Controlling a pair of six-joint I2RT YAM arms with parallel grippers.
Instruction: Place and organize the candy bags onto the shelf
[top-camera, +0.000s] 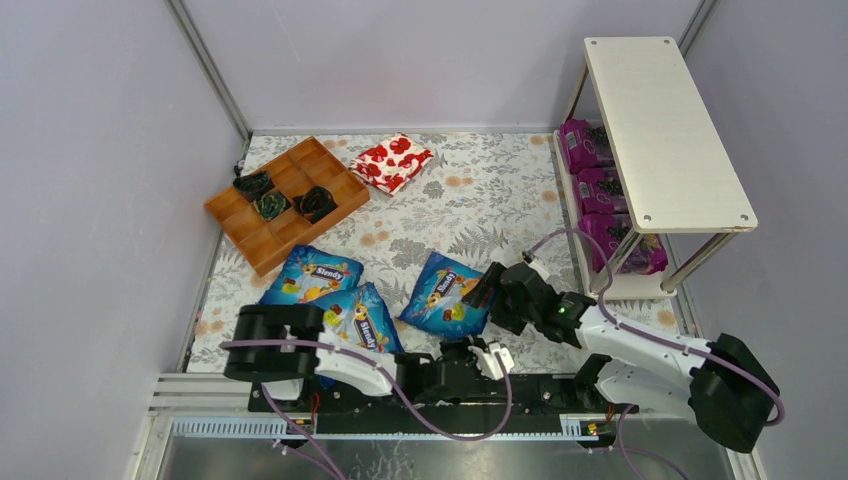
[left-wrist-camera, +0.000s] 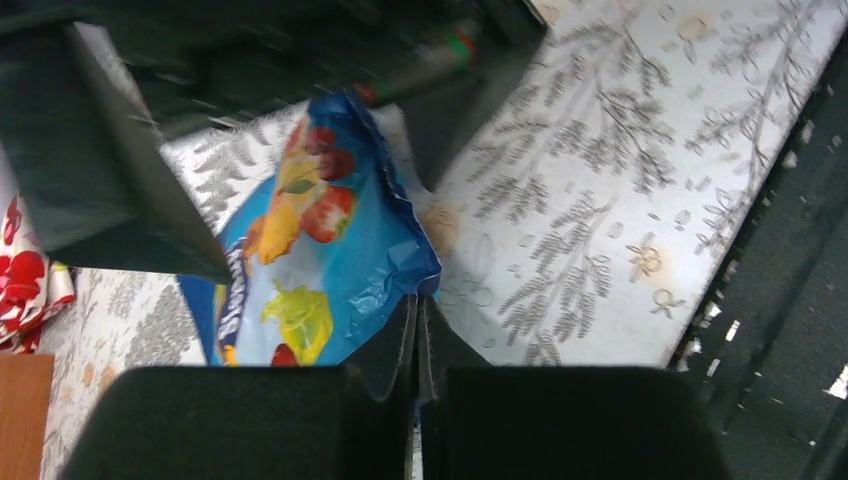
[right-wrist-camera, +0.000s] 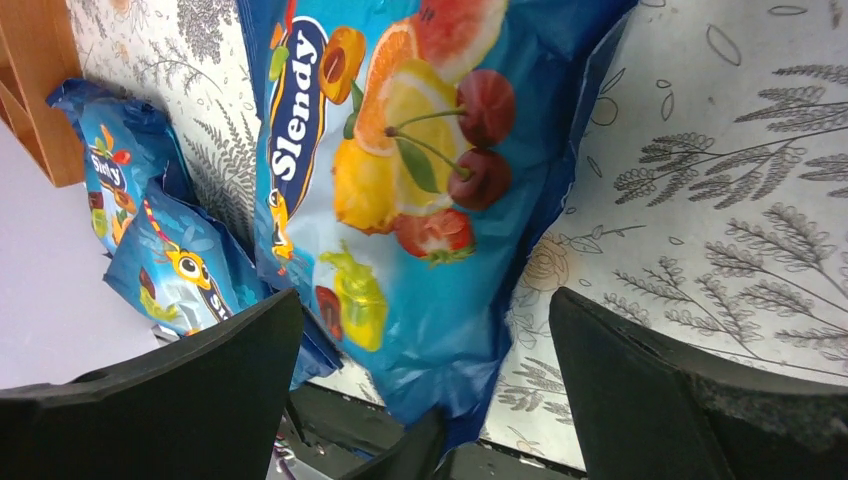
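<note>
Three blue candy bags lie on the patterned mat: one (top-camera: 312, 275), one (top-camera: 360, 318) and one (top-camera: 447, 293). My right gripper (top-camera: 484, 288) is open over the right edge of the third bag (right-wrist-camera: 400, 180), with the jaws (right-wrist-camera: 425, 300) straddling its lower end. My left gripper (top-camera: 478, 346) is shut at that bag's near corner (left-wrist-camera: 330, 250), with its fingertips (left-wrist-camera: 418, 302) pinching the crumpled edge. The shelf (top-camera: 660, 120) stands at the right. Three magenta-purple candy bags (top-camera: 600, 187) lie on its lower board.
A brown wooden tray (top-camera: 225, 215) with small dark wrapped pieces sits at the back left. A red-and-white flower packet (top-camera: 392, 162) lies beside it. Grey walls close in the left, back and right. The arm bases' black rail (top-camera: 540, 395) runs along the near edge.
</note>
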